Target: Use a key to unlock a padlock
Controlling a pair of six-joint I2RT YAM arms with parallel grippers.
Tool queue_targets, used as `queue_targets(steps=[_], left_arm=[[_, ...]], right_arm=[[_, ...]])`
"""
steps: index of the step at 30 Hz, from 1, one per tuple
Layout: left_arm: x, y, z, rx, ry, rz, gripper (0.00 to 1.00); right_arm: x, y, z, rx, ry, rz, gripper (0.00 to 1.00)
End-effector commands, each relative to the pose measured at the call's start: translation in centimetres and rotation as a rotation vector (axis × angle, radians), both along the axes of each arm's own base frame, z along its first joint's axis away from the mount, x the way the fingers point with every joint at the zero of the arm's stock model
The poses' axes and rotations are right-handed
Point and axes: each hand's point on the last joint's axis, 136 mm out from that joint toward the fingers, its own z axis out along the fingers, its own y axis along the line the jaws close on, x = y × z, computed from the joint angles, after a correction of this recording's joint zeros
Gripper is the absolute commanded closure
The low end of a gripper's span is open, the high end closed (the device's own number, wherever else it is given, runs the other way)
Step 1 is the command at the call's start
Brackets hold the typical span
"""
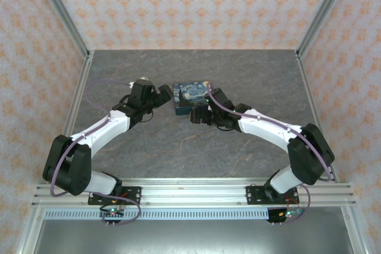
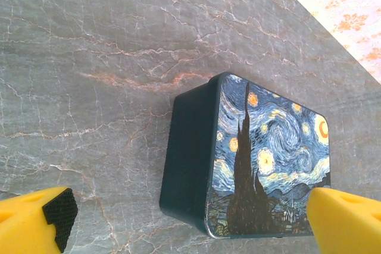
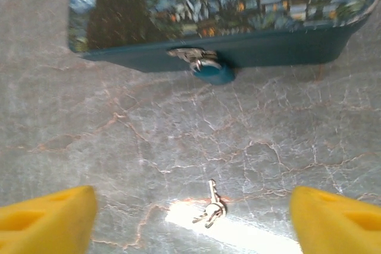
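In the top external view, the box (image 1: pixel 190 94) with a swirled night-sky painting is seen on the grey marbled table (image 1: pixel 178 153), towards the far middle. The left gripper (image 1: pixel 159 96) is held just beside the box's left end, and the right gripper (image 1: pixel 199 113) just beside its near side. How far either pair of jaws is opened cannot be told from here.

In the left wrist view, the left gripper (image 2: pixel 190 221) is shown with its jaws spread wide and nothing held between them. The box's dark side wall and painted lid are framed between the yellow fingers (image 2: pixel 36 221).

In the right wrist view, the right gripper (image 3: pixel 190 218) is likewise spread wide and empty. The padlock (image 3: pixel 212 71), a small bluish-teal body with a silvery part, is seen hanging at the middle of the box's front wall. The key (image 3: pixel 209 206) lies flat on the table, well apart from the padlock and between the two fingers. It seems to be one of a small bunch.

The task is judged to be at its start: the key is not yet grasped, nothing has been put into the padlock, and picking up, inserting and turning are all left.

No brand, label or legible writing can be made out, only the painted scene on the lid.
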Motion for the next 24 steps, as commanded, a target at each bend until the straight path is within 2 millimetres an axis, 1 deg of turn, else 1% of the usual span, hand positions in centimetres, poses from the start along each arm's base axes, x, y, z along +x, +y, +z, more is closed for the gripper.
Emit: queue_targets(steps=[1,2,6,10,14,17,24], left_arm=[[-0.5,1.0,-0.2,0.023,0.018,0.033,0.00],[-0.5,1.0,-0.3,0.021,0.022,0.035,0.00],[-0.5,1.1,-1.2,0.012,0.058,0.056,0.00],[-0.3,0.8,-2.2,-0.007,0.083,0.061,0.00],[0.0,0.3,-3.0,-0.022,0.094,0.048,0.00],[0.2,0.1,-3.2,-0.031,0.091,0.040,0.00],[0.4,0.4,-3.5,-0.052,0.085,0.039,0.00]], right_arm=[[-1.0,-0.3,-2.8,-0.082,0.104,-0.057,0.36],[-1.2,-0.3,-3.3,-0.108,0.112,-0.061,0.39],[-1.8,-0.4,-4.5,-0.198,0.123,-0.100,0.45],[-2.4,0.0,-5.6,-0.244,0.138,-0.121,0.46],[-2.4,0.8,-5.9,-0.273,0.145,-0.121,0.47],[-2.3,1.2,-6.4,-0.299,0.153,-0.129,0.48],[-2.4,0.9,-8.0,-0.349,0.185,-0.152,0.55]])
